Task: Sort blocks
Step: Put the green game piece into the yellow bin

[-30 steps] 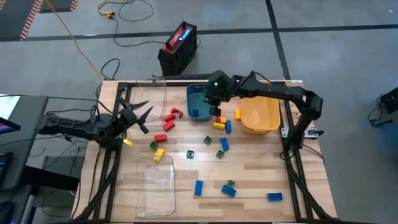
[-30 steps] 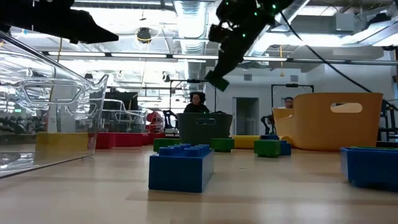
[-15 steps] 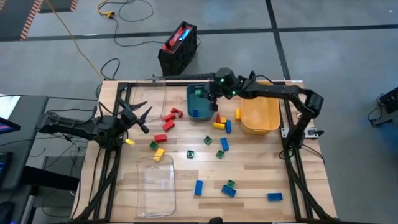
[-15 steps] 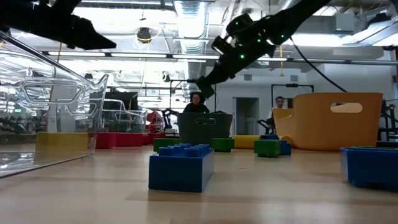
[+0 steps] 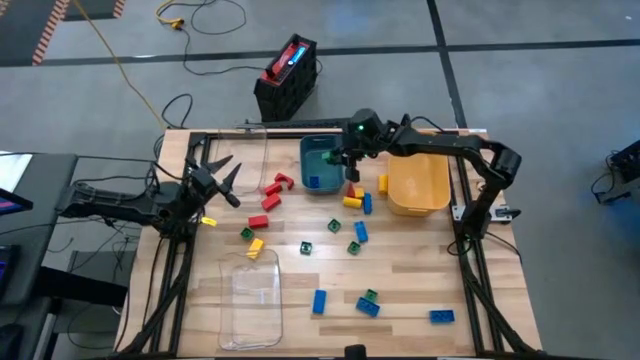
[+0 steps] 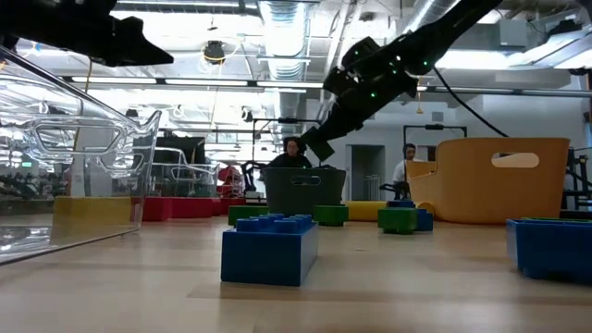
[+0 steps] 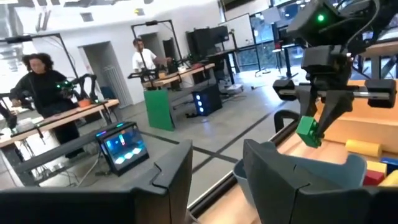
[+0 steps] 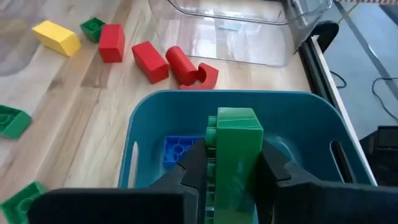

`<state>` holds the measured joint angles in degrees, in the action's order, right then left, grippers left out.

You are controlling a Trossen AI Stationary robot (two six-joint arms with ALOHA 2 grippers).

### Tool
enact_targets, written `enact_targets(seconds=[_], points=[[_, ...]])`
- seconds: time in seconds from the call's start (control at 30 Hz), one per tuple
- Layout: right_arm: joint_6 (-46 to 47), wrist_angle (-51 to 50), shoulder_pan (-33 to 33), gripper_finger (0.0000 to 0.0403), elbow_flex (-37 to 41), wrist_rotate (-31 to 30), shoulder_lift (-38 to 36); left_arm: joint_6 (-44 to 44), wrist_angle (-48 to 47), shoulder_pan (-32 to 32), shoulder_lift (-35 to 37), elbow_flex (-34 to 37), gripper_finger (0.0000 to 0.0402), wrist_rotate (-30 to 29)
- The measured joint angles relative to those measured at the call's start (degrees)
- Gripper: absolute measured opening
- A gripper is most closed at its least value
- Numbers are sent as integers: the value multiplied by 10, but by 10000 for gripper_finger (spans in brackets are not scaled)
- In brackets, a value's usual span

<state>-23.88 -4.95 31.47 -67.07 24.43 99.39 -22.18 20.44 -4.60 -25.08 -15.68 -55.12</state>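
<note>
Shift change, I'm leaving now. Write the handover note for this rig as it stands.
Right gripper: shut on a green block, held above the teal bin.
Left gripper: empty, waiting at the table's left edge.
Done: one blue block lies in the teal bin.
Left: drop the green block; red, yellow, green and blue blocks are scattered across the table. The yellow bin and clear trays look empty.
</note>
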Motion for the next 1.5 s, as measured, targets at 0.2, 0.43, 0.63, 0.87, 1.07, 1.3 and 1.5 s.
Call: enact_targets(seconds=[0.2, 0.43, 0.63, 0.87, 1.07, 1.3, 1.5], points=[[-10, -27, 3, 86, 0, -27, -7, 1, 0, 0, -24, 0, 139, 1], [114, -257, -3, 86, -7, -241, -144, -6, 2, 0, -31, 0, 139, 9], [269, -461, 11, 86, 0, -312, -188, -10, 18, 2, -31, 0, 139, 29], [320, -545, 67, 88, 29, -320, -129, -7, 31, 2, -31, 0, 140, 80], [280, -545, 93, 123, 28, -300, -65, 22, 22, 1, -30, 0, 140, 91], [269, -578, 92, 210, 27, -302, -50, 76, -14, 1, -30, 0, 140, 128], [322, -638, 57, 221, -15, -395, -128, 131, -44, 1, -30, 0, 140, 156]])
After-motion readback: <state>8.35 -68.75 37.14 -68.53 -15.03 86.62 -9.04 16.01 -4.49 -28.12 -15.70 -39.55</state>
